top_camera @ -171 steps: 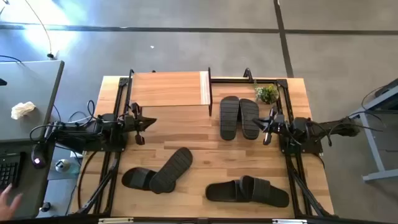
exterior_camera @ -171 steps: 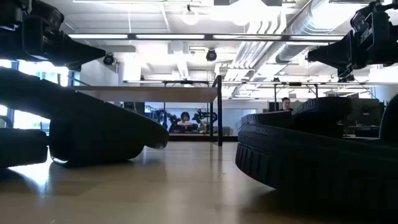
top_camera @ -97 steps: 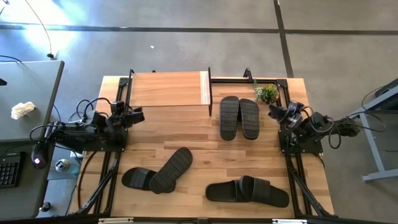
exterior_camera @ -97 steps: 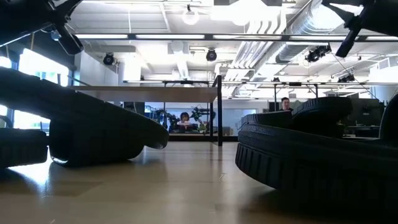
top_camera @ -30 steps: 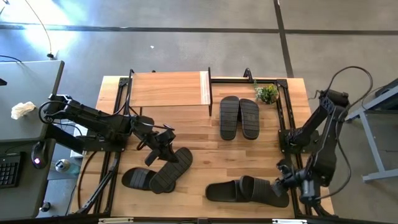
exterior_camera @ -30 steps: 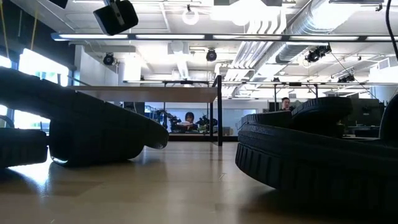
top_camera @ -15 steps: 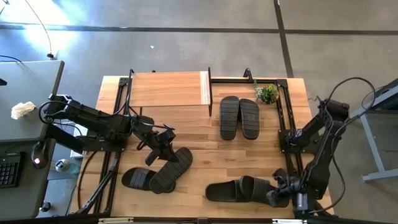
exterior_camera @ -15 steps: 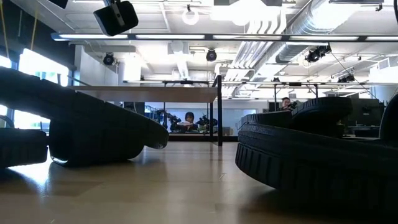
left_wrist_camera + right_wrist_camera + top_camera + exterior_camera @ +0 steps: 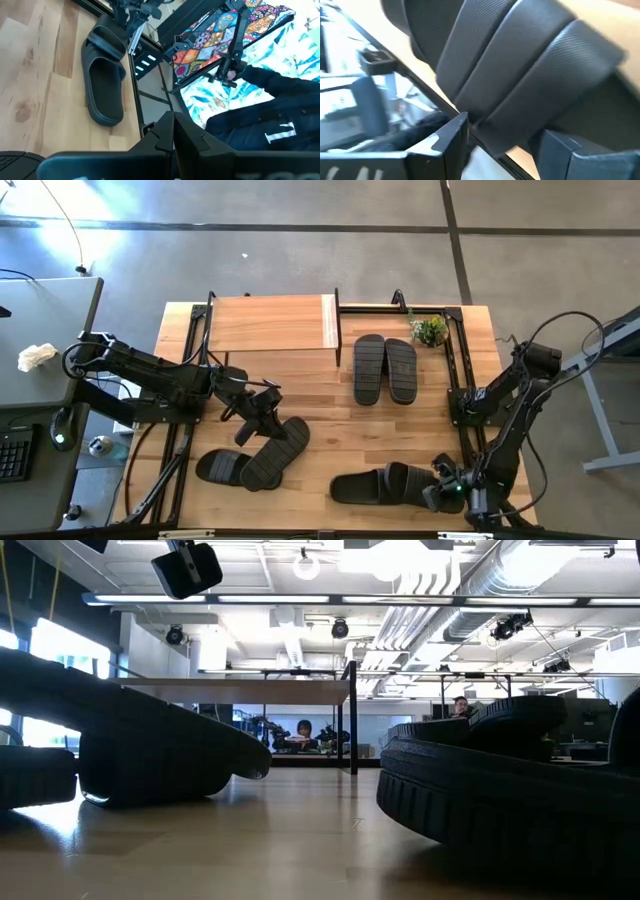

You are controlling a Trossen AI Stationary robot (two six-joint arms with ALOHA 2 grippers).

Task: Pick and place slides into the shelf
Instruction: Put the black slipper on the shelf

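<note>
when handled, treated as light, soft rubber: slides likely to flex at the strap, sag if taken by one end, and grip rather than slip on ridged soles. six slides on the table (image 9: pixel 330 435), none yet on the shelf (image 9: pixel 270 322): one pair (image 9: pixel 385 368) sole-up near the shelf's right end, one pair (image 9: pixel 255 457) crossed at front left, one pair (image 9: pixel 395 485) overlapped at front right. right gripper (image 9: pixel 440 490) low at the outer end of the front-right pair, jaws part open, one finger (image 9: pixel 447 140) just beside a strap (image 9: pixel 520 75), nothing clamped. left gripper (image 9: pixel 262 408) clenched and empty, hovering just above the tilted slide of the front-left pair. best hold judged to be across the wide strap or the sole edge near mid-length, to limit droop. risk judged: overlapped partner dragged along when lifted.
</note>
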